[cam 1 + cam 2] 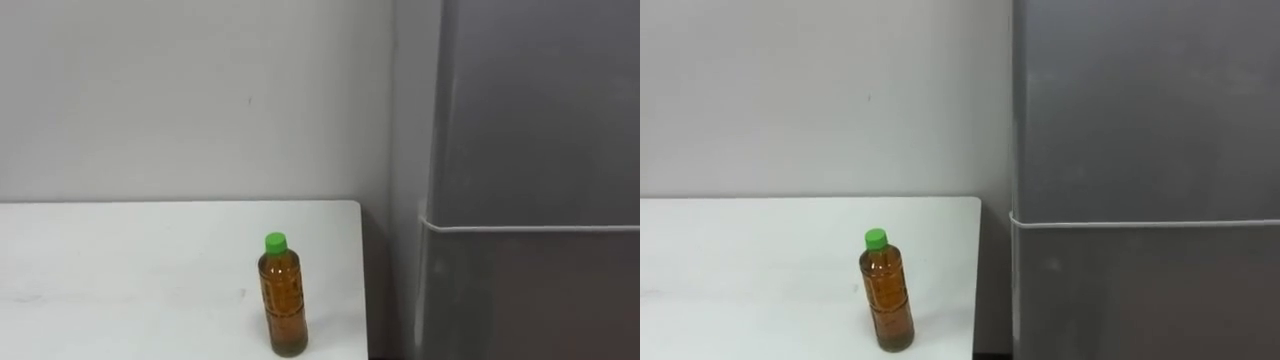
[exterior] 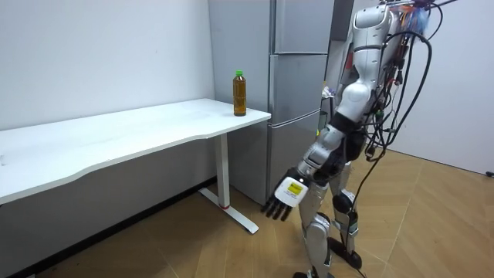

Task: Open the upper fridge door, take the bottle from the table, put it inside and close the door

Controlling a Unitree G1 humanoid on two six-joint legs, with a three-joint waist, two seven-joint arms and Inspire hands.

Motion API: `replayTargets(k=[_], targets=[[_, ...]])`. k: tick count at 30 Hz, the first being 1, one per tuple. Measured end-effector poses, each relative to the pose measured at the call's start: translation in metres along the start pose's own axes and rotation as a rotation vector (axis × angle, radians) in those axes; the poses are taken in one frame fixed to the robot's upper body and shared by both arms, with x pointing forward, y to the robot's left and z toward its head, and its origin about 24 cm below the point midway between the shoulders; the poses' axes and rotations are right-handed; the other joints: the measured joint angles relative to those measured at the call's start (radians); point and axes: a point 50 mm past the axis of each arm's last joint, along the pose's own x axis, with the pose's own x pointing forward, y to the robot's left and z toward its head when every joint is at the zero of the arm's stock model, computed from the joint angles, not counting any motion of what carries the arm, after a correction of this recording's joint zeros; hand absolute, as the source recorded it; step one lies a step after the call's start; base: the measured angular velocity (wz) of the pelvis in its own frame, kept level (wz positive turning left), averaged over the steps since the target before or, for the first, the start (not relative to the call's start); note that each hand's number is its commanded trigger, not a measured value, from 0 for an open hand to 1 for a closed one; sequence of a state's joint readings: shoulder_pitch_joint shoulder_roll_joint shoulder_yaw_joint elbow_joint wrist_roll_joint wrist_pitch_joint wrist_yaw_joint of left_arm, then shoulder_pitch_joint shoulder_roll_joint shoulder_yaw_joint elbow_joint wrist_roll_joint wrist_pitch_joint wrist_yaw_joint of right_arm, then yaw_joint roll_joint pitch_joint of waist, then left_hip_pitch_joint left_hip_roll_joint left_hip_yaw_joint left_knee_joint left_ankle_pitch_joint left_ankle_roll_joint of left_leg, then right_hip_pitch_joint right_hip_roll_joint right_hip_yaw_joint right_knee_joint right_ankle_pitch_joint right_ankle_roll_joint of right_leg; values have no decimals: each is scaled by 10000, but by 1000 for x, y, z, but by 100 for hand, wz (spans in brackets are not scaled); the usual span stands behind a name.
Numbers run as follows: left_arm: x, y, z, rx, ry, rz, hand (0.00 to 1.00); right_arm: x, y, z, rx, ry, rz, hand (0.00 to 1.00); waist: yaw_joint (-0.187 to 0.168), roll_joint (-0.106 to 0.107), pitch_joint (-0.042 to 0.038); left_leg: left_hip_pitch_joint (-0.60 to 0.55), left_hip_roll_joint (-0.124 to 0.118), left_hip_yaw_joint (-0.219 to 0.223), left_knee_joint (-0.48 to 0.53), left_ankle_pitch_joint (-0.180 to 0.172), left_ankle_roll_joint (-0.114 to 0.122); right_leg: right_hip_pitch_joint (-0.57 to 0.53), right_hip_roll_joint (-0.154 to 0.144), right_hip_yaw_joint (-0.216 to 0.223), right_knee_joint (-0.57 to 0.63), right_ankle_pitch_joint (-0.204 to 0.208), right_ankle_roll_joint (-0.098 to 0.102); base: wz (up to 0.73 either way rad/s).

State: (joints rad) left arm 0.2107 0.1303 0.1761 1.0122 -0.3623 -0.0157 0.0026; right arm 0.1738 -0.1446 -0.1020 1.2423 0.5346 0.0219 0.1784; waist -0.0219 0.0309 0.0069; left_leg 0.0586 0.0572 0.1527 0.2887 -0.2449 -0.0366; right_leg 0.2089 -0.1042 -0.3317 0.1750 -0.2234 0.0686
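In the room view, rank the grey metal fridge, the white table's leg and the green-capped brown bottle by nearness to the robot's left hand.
From the left hand, hanging low:
1. Grey metal fridge, its lower door just behind the hand.
2. Leg of the white table, toward the room view's left, by the floor.
3. Green-capped brown bottle, up on that table's corner.

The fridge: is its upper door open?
No, the fridge's upper door is shut flush with the front, and the bottle stands on the table.
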Motion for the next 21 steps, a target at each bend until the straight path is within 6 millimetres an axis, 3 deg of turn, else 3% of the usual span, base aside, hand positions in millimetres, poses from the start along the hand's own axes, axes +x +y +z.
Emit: replayTargets(k=[7,9,13,15,17,20,21], targets=[[-2,-10,43,-318,-1958,80,0,1,3,5,-723,-13,64,0,-6,-106,17,33,0,30,22,2,-1,30,0,71,15,0,0,-1],[-6,-16,66,-438,-2954,-53,0,1,4,6,-744,-36,84,0,38,-143,54,-7,0,22,32,3,-2,9,1,64,15,0,0,0],[-15,-23,94,-621,-4341,-245,0,2,5,7,-744,-80,200,0,31,-161,42,-72,0,-7,34,2,-2,-31,2,29,15,0,0,2],[-23,-28,111,-726,-5174,-505,0,1,5,8,-892,-128,254,0,17,-116,-43,-124,5,-12,37,2,-2,-101,6,38,14,0,0,0],[-29,-32,122,-746,-5707,-678,0,1,4,9,-954,-178,264,0,29,-93,-58,-119,3,-2,77,5,0,-135,4,65,21,2,-1,0],[-38,-36,136,-856,-6381,-847,0,1,3,9,-960,-253,263,0,32,-63,-58,-13,0,31,53,7,0,-86,4,136,19,1,-1,-4],[-43,-37,143,-1113,-6710,-996,0,1,2,8,-908,-245,281,0,0,-56,-25,63,-3,54,17,9,-3,-11,4,138,-22,1,-1,-5]])
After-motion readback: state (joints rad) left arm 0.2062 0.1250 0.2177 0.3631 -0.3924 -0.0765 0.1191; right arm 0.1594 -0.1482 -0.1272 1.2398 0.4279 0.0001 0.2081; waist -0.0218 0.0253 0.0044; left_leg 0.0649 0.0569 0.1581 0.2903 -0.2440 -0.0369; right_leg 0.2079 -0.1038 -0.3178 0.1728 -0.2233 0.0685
